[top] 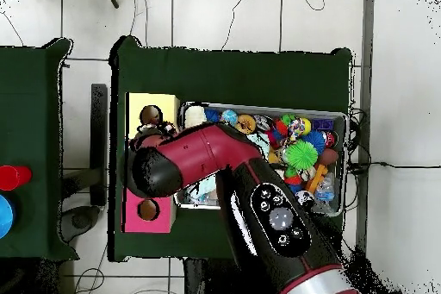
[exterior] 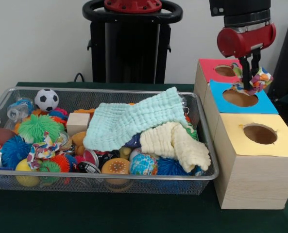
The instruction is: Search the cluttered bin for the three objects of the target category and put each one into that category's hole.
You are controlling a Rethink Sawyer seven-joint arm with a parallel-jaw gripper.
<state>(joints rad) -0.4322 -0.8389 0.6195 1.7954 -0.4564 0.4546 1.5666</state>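
1. Front view: we are seeing the red and black arm (exterior: 245, 39) coming down at the upper right, with the end effector (exterior: 251, 76) pinching a polka-dot cloth bundle (exterior: 258, 80) between its dark fingers.
2. We are seeing that bundle hanging over the blue-topped box (exterior: 241, 99), just above its round hole (exterior: 240, 98), with the red-topped box (exterior: 216, 70) behind it and the yellow-topped box (exterior: 258, 158) in front.
3. We are finding the wire mesh bin (exterior: 100, 182) sitting on the green counter (exterior: 134, 213), just beside the three boxes.
4. We are noticing a second polka-dot bundle (exterior: 42, 149) lying low in the bin's left part, among spiky rubber balls; a green spiky ball (exterior: 34, 126) is lying just behind it.
5. We are seeing a mint waffle cloth (exterior: 134, 121) draping over the middle of the clutter, a cream waffle cloth (exterior: 175, 143) partly under it, a small soccer ball (exterior: 46, 98) at the far left and a globe-printed ball (exterior: 144, 164) at the front.
6. Overhead view: we are looking down on the arm (top: 250, 191), which is covering the middle box and much of the bin (top: 332, 116).
7. We are seeing the yellow box (top: 138, 105) and the red box (top: 148, 213) showing on either side of the arm's wrist, while the end effector itself is hiding beneath it.
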